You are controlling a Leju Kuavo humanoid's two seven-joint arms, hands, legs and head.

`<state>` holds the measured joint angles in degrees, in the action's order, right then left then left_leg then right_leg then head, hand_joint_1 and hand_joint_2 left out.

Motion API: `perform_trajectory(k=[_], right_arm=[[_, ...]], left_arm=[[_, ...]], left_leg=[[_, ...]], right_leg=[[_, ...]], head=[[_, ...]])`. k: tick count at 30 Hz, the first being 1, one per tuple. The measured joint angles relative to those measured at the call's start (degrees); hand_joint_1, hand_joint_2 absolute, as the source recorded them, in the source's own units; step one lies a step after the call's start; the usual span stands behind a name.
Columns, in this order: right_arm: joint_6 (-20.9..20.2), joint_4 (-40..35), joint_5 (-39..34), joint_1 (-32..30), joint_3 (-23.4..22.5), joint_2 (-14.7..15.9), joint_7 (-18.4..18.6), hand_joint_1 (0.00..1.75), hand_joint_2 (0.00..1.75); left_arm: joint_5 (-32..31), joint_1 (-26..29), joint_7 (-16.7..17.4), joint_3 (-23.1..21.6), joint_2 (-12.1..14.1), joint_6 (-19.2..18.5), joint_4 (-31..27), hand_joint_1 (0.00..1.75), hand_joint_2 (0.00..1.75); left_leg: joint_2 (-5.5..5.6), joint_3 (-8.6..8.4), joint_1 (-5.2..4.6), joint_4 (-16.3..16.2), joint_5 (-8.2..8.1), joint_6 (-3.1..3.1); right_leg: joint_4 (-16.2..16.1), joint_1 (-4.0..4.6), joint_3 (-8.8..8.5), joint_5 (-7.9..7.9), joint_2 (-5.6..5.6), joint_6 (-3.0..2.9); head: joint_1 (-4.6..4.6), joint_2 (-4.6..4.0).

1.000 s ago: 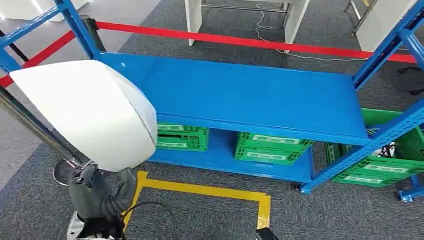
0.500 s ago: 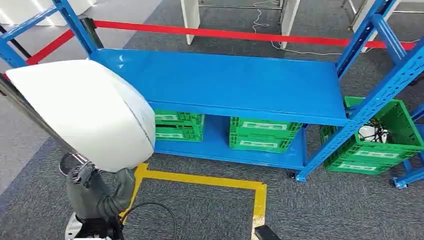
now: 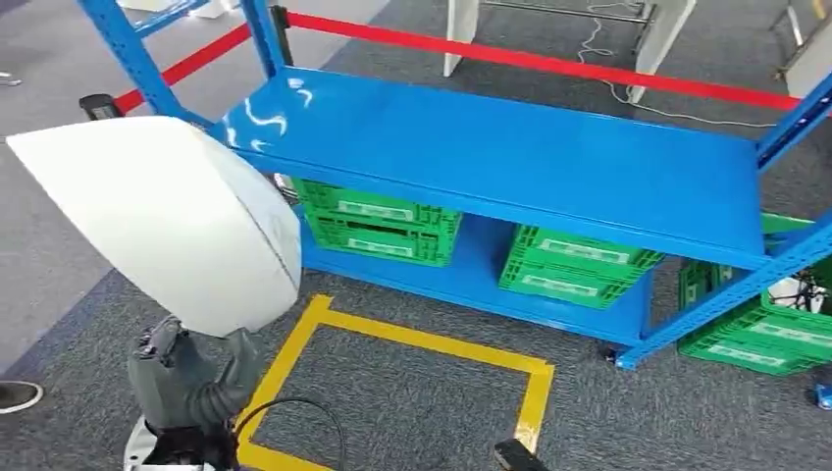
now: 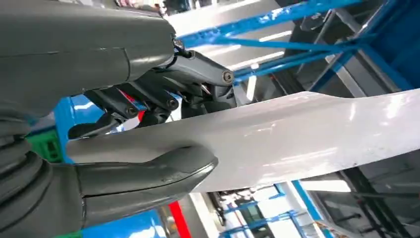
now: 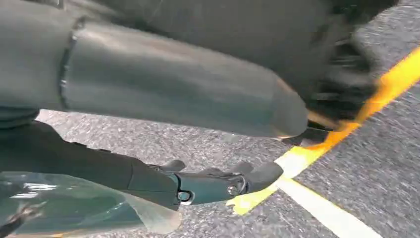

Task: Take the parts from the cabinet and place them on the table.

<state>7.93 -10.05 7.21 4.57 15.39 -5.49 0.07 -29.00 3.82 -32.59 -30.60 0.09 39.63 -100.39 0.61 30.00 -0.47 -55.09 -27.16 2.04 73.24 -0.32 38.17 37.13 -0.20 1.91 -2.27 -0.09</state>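
While raised, the left hand (image 4: pixel 124 129) grips the white part (image 3: pixel 167 221).

Held part (image 3: pixel 167 216) at left, before rack (image 3: pixel 510 157); crates (image 3: pixel 378 221) on lower shelf; floor tape (image 3: pixel 412 339) in front.

— What blocks my left side?
— The white part (image 3: pixel 167 216) my left hand (image 4: pixel 114 148) grips bulges over the near left, hiding the blue cabinet's (image 3: pixel 510 157) left end.
— And ahead?
— The top shelf lies bare and wide. Beneath it, green crates (image 3: pixel 383 221) crowd the lower level. An upright post (image 3: pixel 726 294) bars the right; a red barrier tape (image 3: pixel 549 64) runs behind.
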Motion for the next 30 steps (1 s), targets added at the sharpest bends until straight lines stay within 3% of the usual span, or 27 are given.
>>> perform_trajectory(k=[1, 2, 4, 5, 6, 7, 10, 11, 12, 13, 15, 16, 17, 19, 20, 21, 23, 25, 26, 27, 28, 29, 30], right_arm=[[0.07, 0.0, 0.0, -0.24, 0.0, 0.0, -0.07, 0.0, 0.0], [0.15, 0.0, -0.02, -0.37, 0.02, 0.0, -0.18, 0.0, 0.0], [0.33, 0.0, -0.02, -0.33, 0.0, 0.0, -0.24, 0.0, 0.0], [0.37, 0.0, -0.13, -0.32, 0.0, 0.0, -0.24, 0.0, 0.0], [0.37, 0.0, -0.33, -0.39, 0.0, 0.0, -0.15, 0.0, 0.0], [0.37, 0.0, -0.35, -0.31, 0.0, 0.0, -0.13, 0.0, 0.0], [0.39, 0.0, -0.39, -0.33, -0.02, 0.0, 0.11, 0.0, 0.0], [0.5, 0.0, -0.44, -0.24, -0.02, -0.04, 0.24, 0.0, 0.0], [0.55, 0.0, -0.57, -0.19, -0.04, -0.04, 0.28, 0.0, 0.0], [0.59, 0.0, -0.68, -0.22, -0.04, -0.04, 0.44, 0.0, 0.0], [0.79, 0.0, -1.09, -0.52, -0.07, -0.02, 0.74, 0.0, 0.0], [1.05, 0.0, -1.38, -0.64, -0.09, -0.02, 0.87, 0.0, 0.0], [1.09, 0.0, -1.38, -0.69, -0.09, -0.02, 0.9, 0.0, 0.0], [1.44, 0.0, -1.16, -0.53, -0.11, -0.04, 1.16, 0.0, 0.0], [1.44, 0.0, -0.96, -0.46, -0.11, -0.07, 1.42, 0.0, 0.0], [1.46, 0.0, -0.62, -0.44, -0.11, -0.11, 1.75, 0.0, 0.0], [1.53, 0.0, 0.11, -0.33, -0.11, -0.11, 2.12, 0.0, 0.0], [1.68, -0.02, 0.68, -0.21, -0.09, -0.22, 2.27, 0.0, 0.0], [1.7, -0.09, 0.83, -0.1, -0.09, -0.31, 2.27, 0.0, 0.0], [1.73, -0.09, 0.81, 0.09, -0.07, -0.28, 2.25, 0.0, 0.0], [1.75, -0.09, 0.79, 0.19, -0.07, -0.28, 2.25, 0.0, 0.0], [1.81, -0.09, 0.81, 0.1, -0.07, -0.28, 2.25, 0.0, 0.0], [1.97, -0.09, 0.81, 0.0, -0.07, -0.28, 2.23, 0.0, 0.0]], left_arm=[[0.0, 0.01, 0.15, 0.0, 0.0, 0.0, 0.0, 1.75, 1.75], [-0.11, 0.02, 0.39, 0.0, 0.0, -0.02, 0.0, 1.75, 1.75], [-0.41, 0.01, 0.7, 0.0, -0.02, -0.28, 0.0, 1.75, 1.75], [-0.52, 0.0, 0.79, -0.04, -0.09, -0.64, 0.0, 1.75, 1.75], [-0.59, -0.18, 0.87, -0.07, -0.09, -0.96, 0.0, 1.75, 1.75], [-0.7, -0.29, 1.03, -0.13, -0.13, -1.25, -0.02, 1.75, 1.75], [-0.9, -0.08, 1.24, -0.17, -0.13, -1.4, -0.02, 1.75, 1.75], [-0.81, -0.11, 1.33, -0.17, -0.11, -1.77, -0.02, 1.75, 1.75], [-0.3, -0.48, 1.42, -0.28, -0.07, -2.45, 0.0, 1.75, 1.75], [0.05, -0.79, 1.6, -0.5, -0.07, -3.06, 0.0, 1.75, 1.75], [-0.28, -0.87, 2.75, -1.05, -0.09, -2.98, 0.02, 1.75, 1.75], [-0.99, -0.84, 3.52, -1.14, -0.11, -2.58, 0.11, 1.75, 1.75], [-1.53, -0.82, 3.94, -1.12, -0.2, -2.16, 0.24, 1.75, 1.75], [-3.7, -0.17, 2.35, -0.13, -2.02, -0.81, 0.35, 1.75, 1.75], [-4.73, 0.2, 0.49, 1.21, -3.98, -0.24, 0.33, 1.75, 1.75], [-5.46, 0.34, -1.94, 2.51, -5.92, 0.17, 0.33, 1.75, 1.75], [-5.05, 0.35, -3.35, 3.78, -7.81, 0.31, 0.33, 1.75, 1.75], [-3.65, 1.05, -3.24, 4.31, -8.42, 0.46, 0.33, 1.75, 1.75], [-3.47, 1.29, -3.24, 4.53, -8.81, 0.46, 0.31, 1.75, 1.75], [-3.48, 1.3, -3.26, 4.61, -9.27, 0.46, 0.31, 1.75, 1.75], [-3.28, 1.22, -3.26, 4.63, -9.68, 0.44, 0.31, 1.75, 1.75], [-2.55, 1.24, -3.24, 4.7, -9.95, 0.44, 0.31, 1.75, 1.75], [-1.66, 1.29, -2.99, 4.7, -9.94, 0.44, 0.31, 1.75, 1.75]], left_leg=[[0.74, 0.23, -0.01, -0.34, -0.01, -0.01], [1.54, 0.36, 0.01, -0.68, -0.03, -0.03], [3.08, 0.57, 0.13, -1.42, -0.24, -0.26], [3.68, 0.79, 0.2, -1.87, -0.47, -0.58], [4.27, 1.32, -0.1, -2.34, -0.5, -0.77], [4.94, 2.08, 0.06, -2.86, -0.35, -0.97], [6.64, 2.83, 0.26, -2.89, 0.24, -2.04], [4.53, 3.16, 0.16, -3.63, -0.61, -2.31], [2.11, 4.2, 0.1, -5.85, -2.29, -2.82], [0.89, 5.86, 0.31, -9.74, -4.49, -3.2], [0.13, 9.72, 0.67, -18.77, -8.24, -3.69], [0.08, 10.53, 0.87, -20.83, -8.59, -3.81], [0.05, 10.07, 1.1, -20.23, -7.49, -3.9], [-0.79, 5.63, 1.19, -11.82, -2.55, -3.76], [-2.09, 3.33, 1.13, -7.44, -0.59, -3.56], [-5.23, 1.68, 0.58, -4.1, -0.74, -3.33], [-4.8, 1.92, 0.17, -3.12, -0.97, -2.46], [-3.33, 2.44, -0.06, -2.87, -0.7, -1.75], [-2.7, 2.09, 0.39, -2.14, -0.11, -1.0], [-2.2, 2.24, 0.43, -2.11, 0.1, -0.65], [-1.6, 2.43, 0.43, -2.11, 0.24, -0.4], [-0.93, 2.53, 0.35, -2.11, 0.33, -0.2], [-0.3, 2.64, 0.23, -2.11, 0.41, -0.05]], right_leg=[[1.24, 0.0, 0.65, -0.37, 0.09, 0.04], [-0.4, -0.04, -0.13, -2.16, 0.12, 0.07], [-9.81, -0.35, -4.52, -7.65, 1.0, 0.04], [-14.07, -0.65, -6.49, -8.39, 3.17, 0.1], [-14.73, -0.78, -6.82, -7.73, 5.02, 0.1], [-15.47, -0.84, -7.61, -7.24, 4.54, -0.23], [-15.22, -0.75, -7.18, -7.68, 2.95, -1.01], [-15.45, -0.98, -7.24, -7.89, 2.08, -1.36], [-15.46, -0.93, -7.23, -7.9, 1.53, -1.44], [-15.45, -0.87, -7.2, -7.84, 0.65, -1.74], [-15.44, -0.82, -7.18, -7.76, -1.19, -1.86], [-15.43, -0.82, -7.13, -7.74, -2.02, -1.9], [-15.43, -0.82, -7.15, -7.73, -2.75, -1.9], [-15.42, -0.84, -7.25, -7.68, -4.1, -1.83], [-15.42, -0.84, -7.37, -7.63, -4.49, -1.74], [-15.41, -0.6, -7.41, -7.55, -5.08, -1.47], [-15.23, -0.23, -7.08, -7.67, -6.18, -0.85], [-15.61, -0.33, -7.39, -7.82, -7.63, -0.22], [-15.5, -0.45, -6.73, -7.21, -7.55, 0.2], [-14.04, -0.63, -6.25, -5.74, -4.35, 0.26], [-10.5, -0.63, -4.86, -3.64, -2.08, 0.1], [-5.51, -0.59, -2.69, -1.37, -0.74, 0.04], [-1.1, -0.56, -0.63, 0.37, -0.15, 0.02]], head=[[-0.02, 0.0], [-0.02, 0.0], [0.0, 0.0], [0.0, 0.0], [-0.02, 0.0], [0.04, 0.0], [0.09, 0.0], [0.02, 0.0], [0.75, 0.0], [0.96, 0.0], [0.92, 0.0], [0.96, 0.0], [0.92, 0.0], [0.96, 0.0], [0.96, 0.0], [0.9, 0.0], [0.72, 0.0], [0.87, 0.0], [0.83, 0.0], [0.65, 0.0], [0.59, 0.0], [0.46, 0.0], [0.44, 0.0]])
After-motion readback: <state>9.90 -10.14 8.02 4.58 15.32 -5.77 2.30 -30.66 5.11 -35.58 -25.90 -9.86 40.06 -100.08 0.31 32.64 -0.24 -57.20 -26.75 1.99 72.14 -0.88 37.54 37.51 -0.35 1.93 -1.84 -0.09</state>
